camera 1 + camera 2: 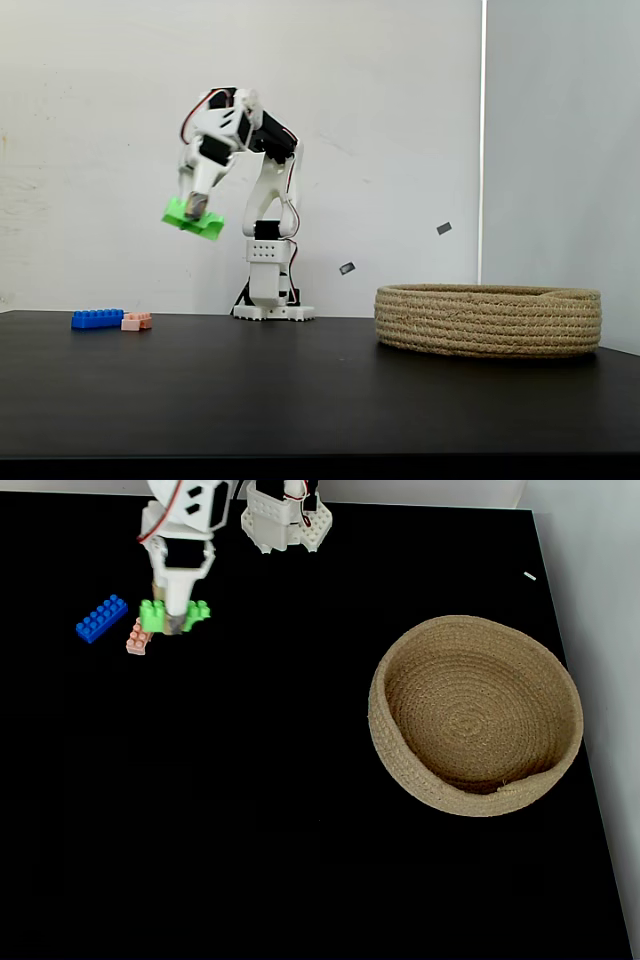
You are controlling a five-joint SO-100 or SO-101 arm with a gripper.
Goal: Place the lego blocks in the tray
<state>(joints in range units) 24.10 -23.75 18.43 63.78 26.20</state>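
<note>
The gripper is closed on the green brick and holds it in the air, well above the worktop. In the side-on fixed view the brick hangs tilted, its right end lower than its left. In the top-down fixed view the gripper points down over the middle of the green brick, so that both ends of the brick show on either side of the fingers.

The blue brick lies flat on the worktop at the left, with the pink brick touching or just beside its right end in the side-on view. From above, the blue brick lies at a slant, and the pink brick sits to the lower right of its upper right end; the held green brick overlaps the pink brick's upper edge in that view.

The tray stands on the right of the worktop, well apart from the bricks and the arm. From above, the tray holds no bricks. The dark worktop surface between the bricks and the tray carries no other items.

The arm base stands at the back of the worktop against a white wall. Two small dark marks sit on the wall to the right of the base.
</note>
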